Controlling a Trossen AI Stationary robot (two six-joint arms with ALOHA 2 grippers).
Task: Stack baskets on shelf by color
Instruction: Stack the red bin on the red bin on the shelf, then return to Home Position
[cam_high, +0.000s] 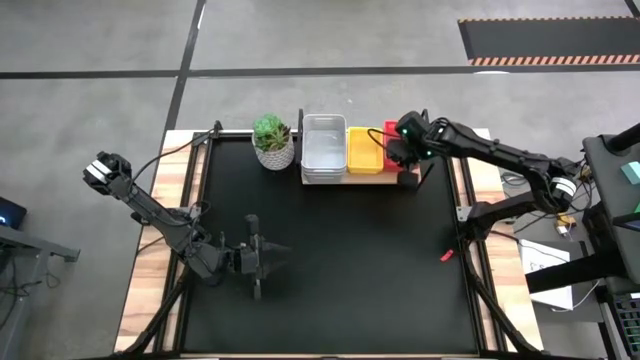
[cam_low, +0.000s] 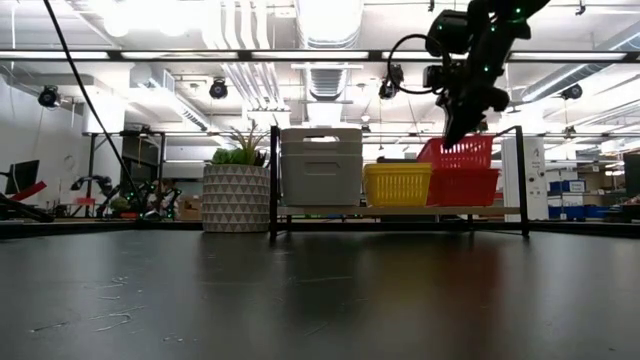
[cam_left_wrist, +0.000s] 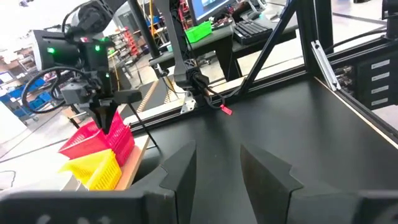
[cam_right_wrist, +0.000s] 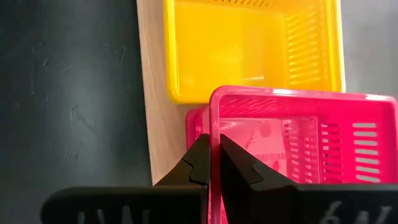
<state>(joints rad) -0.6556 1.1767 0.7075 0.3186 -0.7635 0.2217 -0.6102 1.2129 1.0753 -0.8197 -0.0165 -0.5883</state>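
On the shelf (cam_low: 400, 211) at the table's far side stand stacked white-grey baskets (cam_high: 323, 150), a yellow basket (cam_high: 362, 150) and, at the right end, a red basket (cam_low: 465, 188). My right gripper (cam_right_wrist: 214, 144) is over that end, shut on a second red basket (cam_low: 456, 152), which hangs tilted just above the first. Whether the two red baskets touch, I cannot tell. My left gripper (cam_high: 265, 258) hovers open over the mat at the near left, with nothing between its fingers (cam_left_wrist: 177, 177). My right gripper pinches the held red basket's side wall (cam_right_wrist: 214, 118) at its rim, on the side facing the bare mat. One finger is inside the basket and one outside. The fingers slant down from above. The basket is tilted over the red basket (cam_right_wrist: 196, 121) below it.
A white pot with a green plant (cam_high: 273, 142) stands just left of the shelf. A small red object (cam_high: 446, 256) lies on the black mat near the right edge. Black metal uprights (cam_low: 522, 180) close the shelf's ends. Bare mat stretches across the table's middle and near side.
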